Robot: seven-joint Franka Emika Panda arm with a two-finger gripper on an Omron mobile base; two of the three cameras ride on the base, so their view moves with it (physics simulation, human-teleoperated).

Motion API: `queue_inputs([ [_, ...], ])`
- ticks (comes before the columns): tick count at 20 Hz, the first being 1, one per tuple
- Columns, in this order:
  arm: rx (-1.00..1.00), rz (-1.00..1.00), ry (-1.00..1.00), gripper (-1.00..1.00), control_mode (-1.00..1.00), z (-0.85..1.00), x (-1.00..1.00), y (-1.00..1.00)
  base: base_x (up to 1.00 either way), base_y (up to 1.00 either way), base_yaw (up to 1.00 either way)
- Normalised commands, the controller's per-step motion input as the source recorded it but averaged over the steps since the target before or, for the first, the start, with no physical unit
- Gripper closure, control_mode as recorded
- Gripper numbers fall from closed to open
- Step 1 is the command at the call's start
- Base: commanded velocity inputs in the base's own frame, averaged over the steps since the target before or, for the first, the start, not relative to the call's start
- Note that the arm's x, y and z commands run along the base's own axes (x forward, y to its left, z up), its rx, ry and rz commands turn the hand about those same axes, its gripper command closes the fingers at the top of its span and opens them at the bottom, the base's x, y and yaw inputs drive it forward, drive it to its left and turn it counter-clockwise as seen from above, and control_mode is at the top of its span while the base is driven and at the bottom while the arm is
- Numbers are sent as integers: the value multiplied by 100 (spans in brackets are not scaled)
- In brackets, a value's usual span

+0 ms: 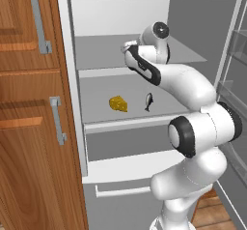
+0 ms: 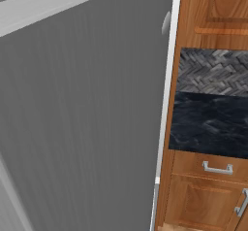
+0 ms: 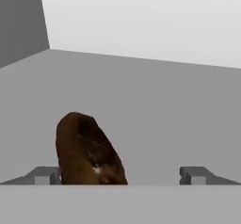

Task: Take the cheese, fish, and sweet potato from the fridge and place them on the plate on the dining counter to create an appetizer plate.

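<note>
Cheese (image 1: pixel 118 104) and fish (image 1: pixel 148 101) share one shelf; pincer (image 3: pixel 120 175) gapes around sweet potato (image 3: pixel 88 148).

Matt grey fridge (image 1: pixel 144 11) shelves hold a rough brown sweet potato (image 3: pixel 87 150); beside the fridge, glossy grained wood cabinets (image 1: pixel 29 127) with brushed-metal handles (image 1: pixel 58 120).

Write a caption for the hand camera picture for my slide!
Open hand reaching for dark reddish-brown oblong sweet potato on a grey fridge shelf.

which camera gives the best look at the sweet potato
The hand view: the dark reddish-brown oblong sweet potato sits close, on the grey fridge shelf, beside the open tool's left fingertip. In the left base view the arm hides it.
</note>
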Motion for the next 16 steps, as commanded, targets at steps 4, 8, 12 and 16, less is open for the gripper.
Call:
queue_inputs([
  [4, 0, 0, 0, -100, -100, 0, 37, 9, 0, 0, 0],
  [8, 0, 0, 0, -100, -100, 0, 33, 14, 0, 0, 0],
  [12, 0, 0, 0, -100, -100, -2, 29, 19, 0, 0, 0],
  [16, 0, 0, 0, -100, -100, -16, 14, 18, 0, 0, 0],
])
